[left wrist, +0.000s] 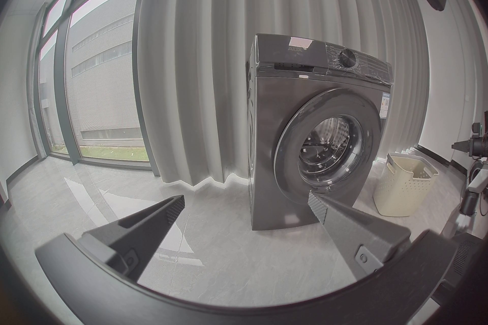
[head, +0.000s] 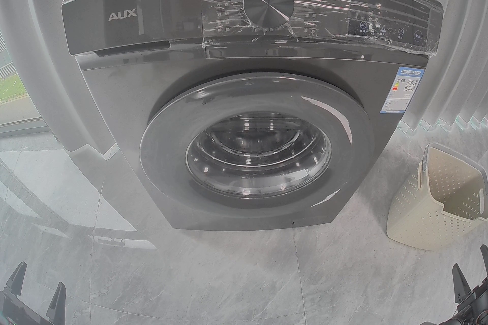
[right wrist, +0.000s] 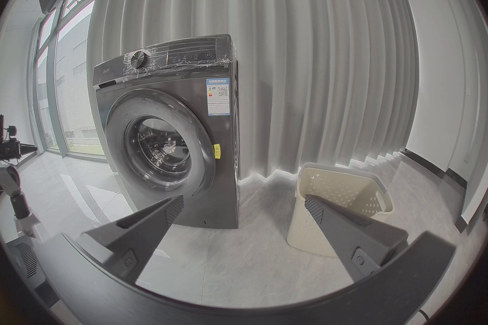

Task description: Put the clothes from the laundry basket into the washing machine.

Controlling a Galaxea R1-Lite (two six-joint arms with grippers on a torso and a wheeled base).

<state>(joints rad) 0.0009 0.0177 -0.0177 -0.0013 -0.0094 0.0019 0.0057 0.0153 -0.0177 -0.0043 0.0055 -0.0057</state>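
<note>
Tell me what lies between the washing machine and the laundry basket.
Nothing: only bare grey floor separates the washing machine from the laundry basket, as the right wrist view shows.

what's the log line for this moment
washing machine door shut | laundry basket on floor beside it | left gripper open, empty | right gripper open, empty

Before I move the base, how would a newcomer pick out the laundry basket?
Start at the grey front-loading washing machine against the white curtain. On the floor to the robot's right of it stands the laundry basket. It alone is cream plastic, perforated with small holes.
</note>
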